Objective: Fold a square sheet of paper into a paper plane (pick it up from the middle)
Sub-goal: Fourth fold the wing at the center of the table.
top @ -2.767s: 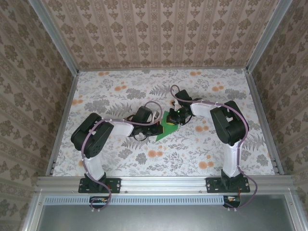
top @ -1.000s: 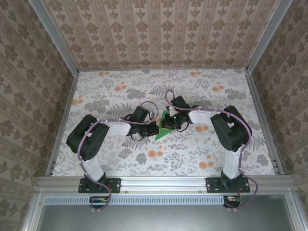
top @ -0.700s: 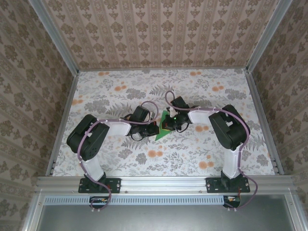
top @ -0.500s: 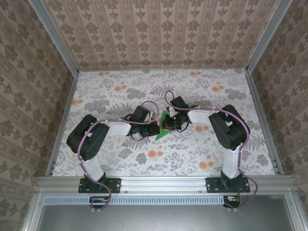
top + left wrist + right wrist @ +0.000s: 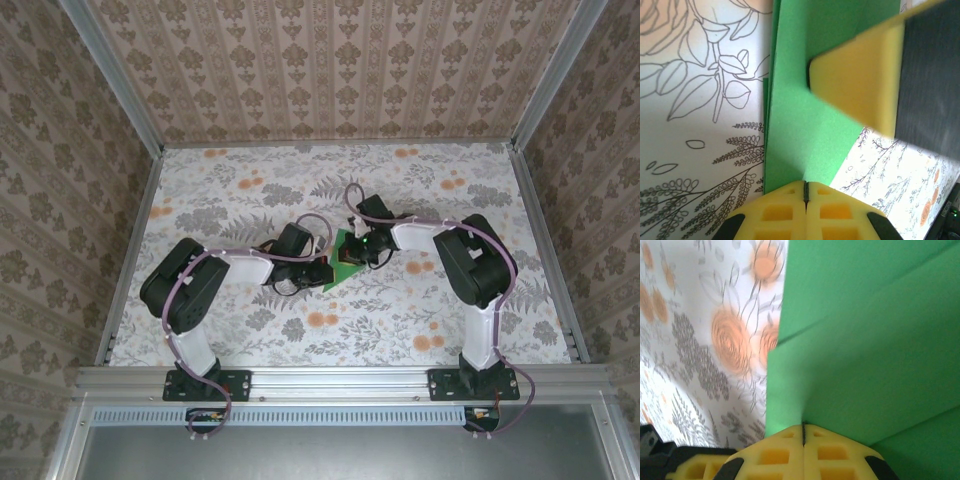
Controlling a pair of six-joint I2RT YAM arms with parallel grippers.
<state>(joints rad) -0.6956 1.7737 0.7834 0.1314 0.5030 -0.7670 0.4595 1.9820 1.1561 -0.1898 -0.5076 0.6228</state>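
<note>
Since a few seconds ago our right arm has drawn a little closer to the left one over the middle of the counter (image 5: 250,190), and less of the green sheet (image 5: 800,125) shows between them. It sits there part-folded, with layered edges and not yet a dart. Our left gripper (image 5: 805,186) is shut and pressed on the sheet, and our right gripper (image 5: 803,429), also shut, is sliding over it. We judge a fold is midway. Next, one gripper should anchor the sheet while the other carries a flap over and presses the crease.
</note>
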